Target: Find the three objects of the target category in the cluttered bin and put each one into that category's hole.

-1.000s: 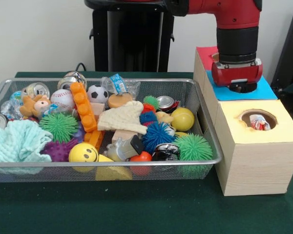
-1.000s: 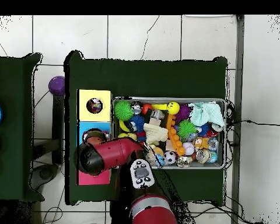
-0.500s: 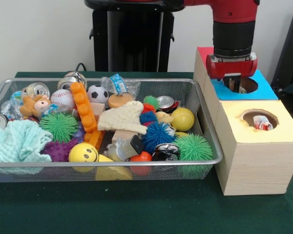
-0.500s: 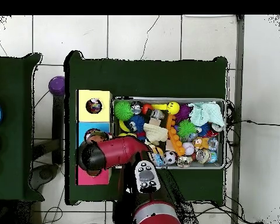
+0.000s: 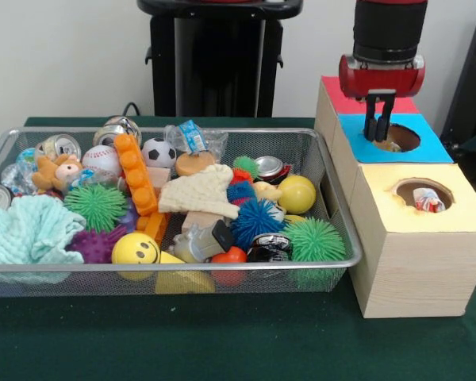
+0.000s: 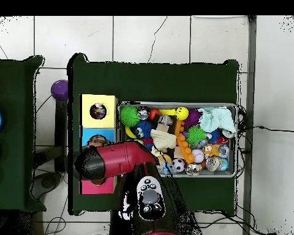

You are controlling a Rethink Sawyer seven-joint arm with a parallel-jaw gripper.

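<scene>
My gripper (image 5: 378, 131) hangs just above the round hole of the blue-topped box (image 5: 428, 147), closed and holding nothing. A pale, shiny thing (image 5: 391, 146) lies inside that hole. The wire bin (image 5: 182, 266) to the left holds mixed toys and several drink cans, such as a can (image 5: 61, 145) at its far left and a can (image 5: 270, 167) near its right wall. In the overhead view the red arm (image 6: 116, 161) covers the gripper and part of the blue box (image 6: 88, 136).
A yellow-topped box (image 5: 460, 210) with a red and white item (image 5: 424, 200) in its hole stands in front of the blue one; a red-topped box (image 5: 337, 91) lies behind. Spiky balls, a smiley ball (image 5: 135, 248), an orange brick strip (image 5: 135, 175) and a mint cloth (image 5: 24, 230) crowd the bin.
The gripper has risen straight up out of the blue box's hole, from low over it to clear above it. Nothing in the bin has moved.
</scene>
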